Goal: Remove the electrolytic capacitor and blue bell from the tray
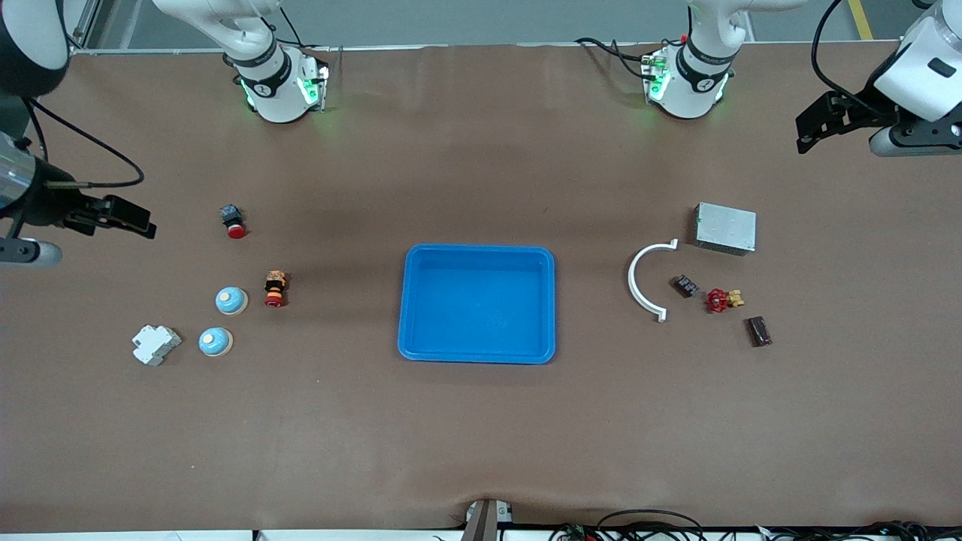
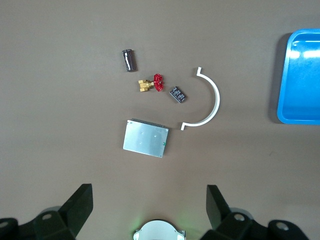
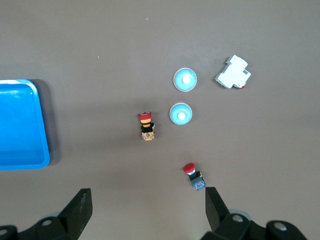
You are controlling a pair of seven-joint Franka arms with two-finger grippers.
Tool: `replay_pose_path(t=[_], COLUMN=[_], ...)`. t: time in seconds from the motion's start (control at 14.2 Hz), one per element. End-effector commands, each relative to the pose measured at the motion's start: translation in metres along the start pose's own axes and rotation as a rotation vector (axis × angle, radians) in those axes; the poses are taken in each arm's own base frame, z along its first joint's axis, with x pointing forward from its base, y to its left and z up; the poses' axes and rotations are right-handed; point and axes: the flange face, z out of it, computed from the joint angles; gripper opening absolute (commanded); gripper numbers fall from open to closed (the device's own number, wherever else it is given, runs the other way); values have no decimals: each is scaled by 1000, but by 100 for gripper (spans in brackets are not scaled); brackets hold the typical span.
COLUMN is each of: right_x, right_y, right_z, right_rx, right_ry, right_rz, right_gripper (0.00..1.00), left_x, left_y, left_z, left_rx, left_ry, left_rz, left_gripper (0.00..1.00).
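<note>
A blue tray (image 1: 479, 303) is set at the middle of the table, with nothing lying in it. Toward the left arm's end, the dark cylindrical capacitor (image 1: 759, 331) is seen lying on its side, nearer to the front camera than a red-handled brass valve (image 1: 723, 300), a small dark connector block (image 1: 685, 285), a white curved bracket (image 1: 645, 279) and a flat grey metal box (image 1: 725, 228). Toward the right arm's end, two pale blue bells (image 1: 231, 300) (image 1: 216, 342) are placed close together, beside a white circuit breaker (image 1: 155, 344) and two red-capped push buttons (image 1: 276, 289) (image 1: 233, 221). No writing or brand can be read on any item. The left gripper (image 1: 815, 128) is held above the table's edge with fingers spread and nothing between them; the right gripper (image 1: 124, 218) is likewise held spread and empty over its own end.
</note>
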Motion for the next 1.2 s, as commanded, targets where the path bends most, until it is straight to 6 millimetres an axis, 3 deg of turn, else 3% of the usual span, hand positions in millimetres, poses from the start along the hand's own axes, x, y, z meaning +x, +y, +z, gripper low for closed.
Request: replay_pose_path(t=[0.0,0.28,1.13], right_x=[-8,-21,-30], right_y=[10,22,36], right_z=[-18,-38,-52], right_rx=[-26,-25,-21], right_ry=[10,36,70], right_rz=[-30,-32,-17], right_gripper=[100,100,100], left_x=[-14,-17,0], left_y=[4,4,3], left_z=[-7,-9,-14], left_rx=[1,3,-1], left_ry=[1,-9,6], left_rz=[10,14,13], left_gripper=[100,100,100])
